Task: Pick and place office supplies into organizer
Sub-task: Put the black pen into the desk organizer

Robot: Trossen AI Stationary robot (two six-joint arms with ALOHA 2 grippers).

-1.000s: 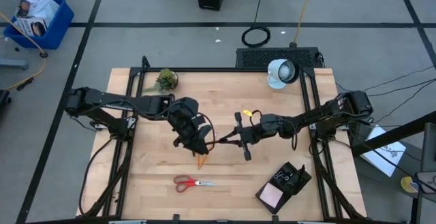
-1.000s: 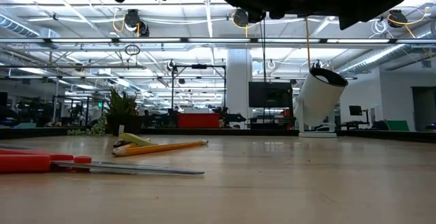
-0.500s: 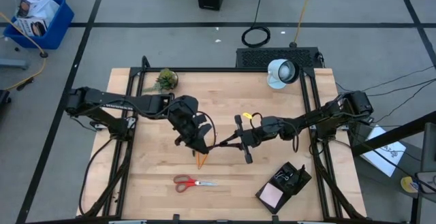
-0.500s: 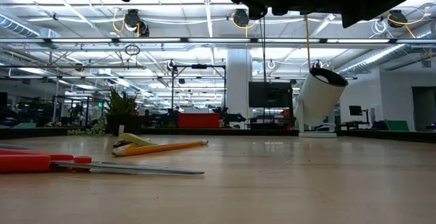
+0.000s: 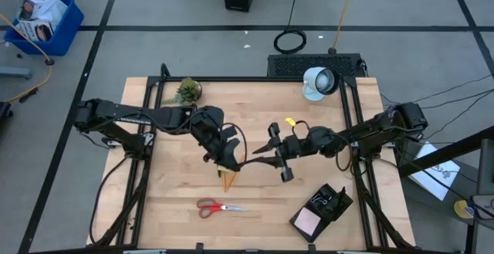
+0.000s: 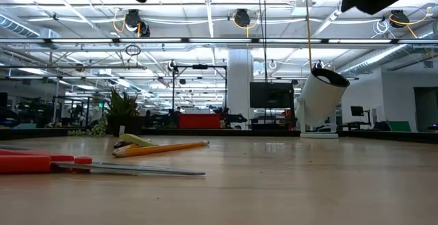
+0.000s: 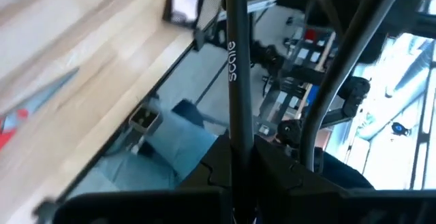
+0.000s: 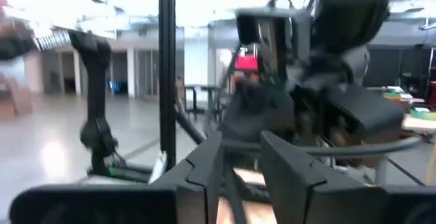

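A black pen (image 5: 253, 161) hangs above the table's middle, between my two grippers. My left gripper (image 5: 234, 164) is shut on the pen's left end, and the pen (image 7: 231, 81) runs ahead from its fingers. My right gripper (image 5: 267, 160) is open at the pen's right end, one finger on either side of the thin shaft (image 8: 234, 186); I cannot tell whether they touch it. Orange-yellow pencils (image 5: 228, 181) and red-handled scissors (image 5: 218, 206) lie flat on the wood. The black organizer (image 5: 330, 201), with a pink pad (image 5: 309, 221), sits at the near right. My left gripper pinches the pen's shaft (image 7: 235, 139) between its two fingers, near one end. The pen lies along the fingers and sticks out ahead of them toward my right gripper. It is lifted clear of the table, roughly level.
A small green plant (image 5: 187, 90) stands at the far left corner and a round white lamp (image 5: 318, 82) at the far right. In the low view the pencils (image 6: 161, 146) and scissors (image 6: 68, 165) lie low on the board, with bare wood to their right.
My right gripper has risen and tipped its fingers upward, drifting a little toward the table's right edge. In the low view the dark arms have moved up a little at the top of the picture. The pen stays between the grippers, clear of the table.
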